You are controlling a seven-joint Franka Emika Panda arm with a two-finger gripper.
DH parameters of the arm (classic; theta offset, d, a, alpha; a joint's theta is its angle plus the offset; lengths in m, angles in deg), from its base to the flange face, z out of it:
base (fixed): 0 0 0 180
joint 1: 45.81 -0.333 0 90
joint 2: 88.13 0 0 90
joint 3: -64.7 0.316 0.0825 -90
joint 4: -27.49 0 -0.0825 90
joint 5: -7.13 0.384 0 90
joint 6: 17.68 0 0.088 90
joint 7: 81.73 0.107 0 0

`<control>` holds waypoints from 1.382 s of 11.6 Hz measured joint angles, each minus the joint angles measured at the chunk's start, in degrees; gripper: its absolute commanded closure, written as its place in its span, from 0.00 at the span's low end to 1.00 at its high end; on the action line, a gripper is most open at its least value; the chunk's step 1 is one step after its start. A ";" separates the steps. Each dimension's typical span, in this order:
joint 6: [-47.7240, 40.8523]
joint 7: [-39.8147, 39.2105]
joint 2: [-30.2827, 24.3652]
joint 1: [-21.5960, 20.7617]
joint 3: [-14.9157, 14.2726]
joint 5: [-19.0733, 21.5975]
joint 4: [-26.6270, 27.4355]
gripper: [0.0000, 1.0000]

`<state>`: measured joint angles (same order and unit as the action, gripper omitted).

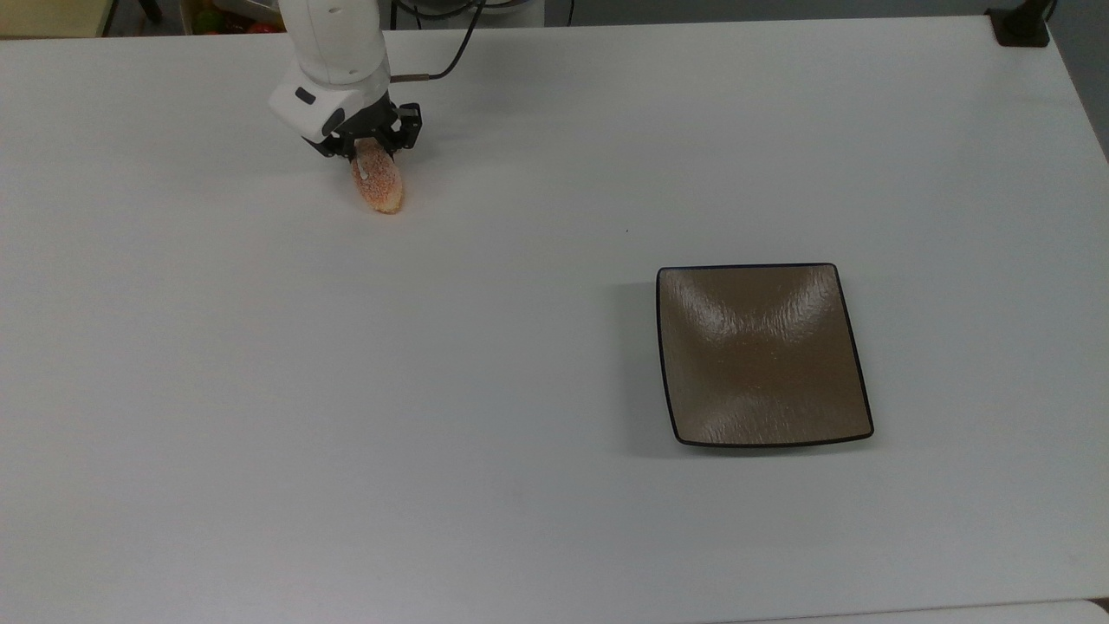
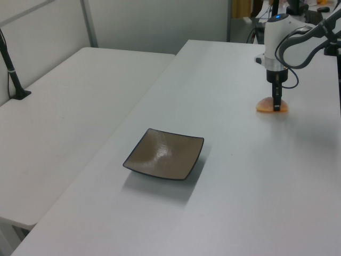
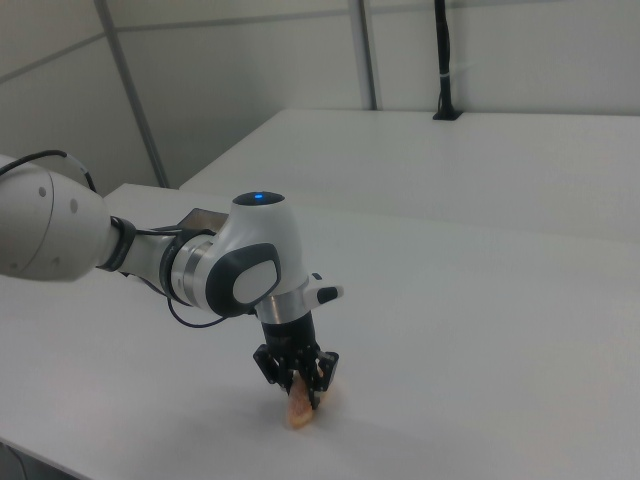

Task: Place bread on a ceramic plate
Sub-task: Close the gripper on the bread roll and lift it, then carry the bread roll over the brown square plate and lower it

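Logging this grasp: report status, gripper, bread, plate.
Gripper shut on bread, bread on the table. Ceramic plate bare, well apart. Path between unobstructed.

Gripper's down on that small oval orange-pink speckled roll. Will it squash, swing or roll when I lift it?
The small oval orange-pink speckled roll looks squeezed narrow between the fingers of the gripper, so it is probably soft; grip gently. The grip sits a little off-centre, so the longer end may droop or swing. Its rounded shape might roll when released on the dished square brown ceramic plate.
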<state>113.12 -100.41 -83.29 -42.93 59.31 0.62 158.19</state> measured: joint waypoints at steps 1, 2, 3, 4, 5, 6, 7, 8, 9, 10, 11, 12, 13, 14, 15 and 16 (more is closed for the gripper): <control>0.00 0.00 0.00 0.00 0.00 0.00 -0.03 0.88; 0.00 0.00 -0.01 0.00 0.00 0.00 -0.08 0.88; 0.00 0.11 -0.06 -0.02 0.00 0.00 -0.21 0.88; -0.04 1.12 -0.28 -0.22 0.01 0.00 -0.86 0.87; -1.33 1.90 -0.49 -0.60 0.05 0.00 -2.14 0.87; -4.96 2.46 -0.77 -1.60 0.10 0.14 -4.87 0.86; -8.93 2.84 -1.06 -2.69 0.20 0.64 -7.85 0.86; -13.16 3.25 -1.35 -3.94 0.36 1.63 -11.34 0.86; -16.78 3.33 -1.48 -5.10 0.51 2.90 -14.76 0.85; -20.30 3.45 -1.51 -6.38 0.64 4.54 -18.87 0.84; -22.87 3.46 -1.50 -7.36 0.77 5.93 -22.59 0.84; -24.69 3.46 -1.37 -8.64 0.83 7.18 -26.14 0.84; -25.56 3.73 -0.85 -10.17 0.89 8.53 -29.23 0.84; -25.68 6.06 0.37 -12.01 0.95 9.39 -32.37 0.84; -25.69 9.59 2.41 -14.00 1.00 9.69 -35.70 0.84; -25.69 12.67 4.89 -16.04 1.03 9.77 -38.93 0.84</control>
<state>87.43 -87.74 -78.41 -58.97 60.34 10.39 119.25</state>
